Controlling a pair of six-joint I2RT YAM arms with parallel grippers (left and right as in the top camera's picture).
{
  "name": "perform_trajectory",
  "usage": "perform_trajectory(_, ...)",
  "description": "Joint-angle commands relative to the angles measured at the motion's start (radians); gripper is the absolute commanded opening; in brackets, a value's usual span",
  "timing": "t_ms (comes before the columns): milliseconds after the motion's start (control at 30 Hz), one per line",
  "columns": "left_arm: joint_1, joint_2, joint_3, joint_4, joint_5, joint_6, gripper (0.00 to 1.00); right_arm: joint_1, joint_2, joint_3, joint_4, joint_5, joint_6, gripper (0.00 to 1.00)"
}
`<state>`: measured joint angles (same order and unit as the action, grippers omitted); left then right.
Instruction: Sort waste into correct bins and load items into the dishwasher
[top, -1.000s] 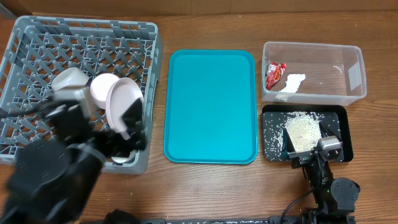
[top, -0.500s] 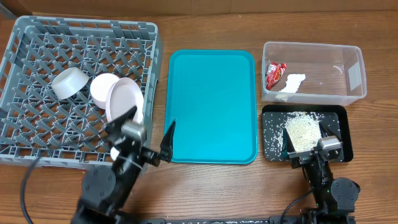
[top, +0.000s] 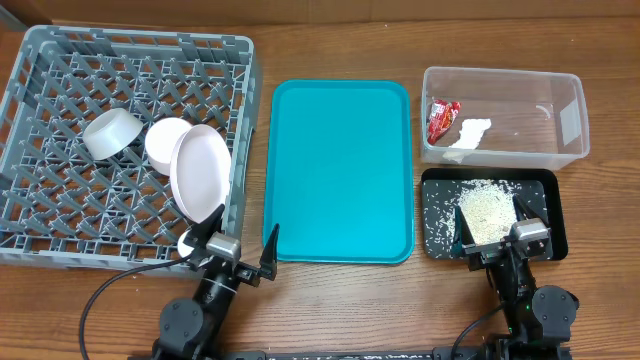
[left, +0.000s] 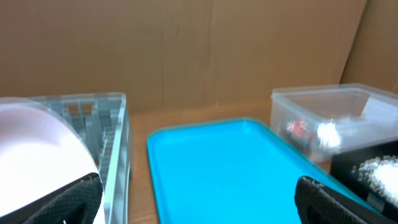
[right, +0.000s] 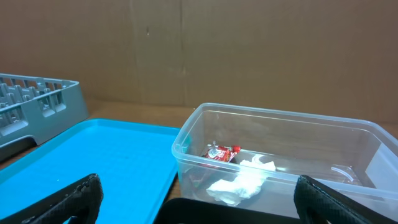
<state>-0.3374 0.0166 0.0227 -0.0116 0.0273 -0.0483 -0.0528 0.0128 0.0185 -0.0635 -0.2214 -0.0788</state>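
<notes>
The grey dish rack holds a white plate standing on edge, a white bowl and a pale grey bowl. The clear tub holds a red wrapper and a white tissue; both show in the right wrist view, wrapper and tissue. The black tray holds rice scraps. My left gripper is open and empty at the rack's front right corner. My right gripper is open and empty at the black tray's front edge. Cup and chopsticks are out of view.
An empty teal serving tray lies between the rack and the bins. It fills the middle of the left wrist view. A cardboard wall stands behind the table.
My left arm has pulled back from over the rack to the table's front edge and come down low. The plate now shows fully in the rack. The right arm has not moved.
</notes>
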Motion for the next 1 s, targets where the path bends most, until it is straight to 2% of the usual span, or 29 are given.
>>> perform_trajectory(0, 0.011, -0.014, -0.018, -0.029, 0.014, 0.019, 1.0, -0.008, -0.01, -0.011, 0.006, -0.001, 0.0, 1.0)
perform_trajectory(967, 0.011, -0.011, -0.018, -0.063, 0.014, 0.019, 1.0, -0.008, -0.01, -0.011, 0.006, -0.001, 0.0, 1.0)
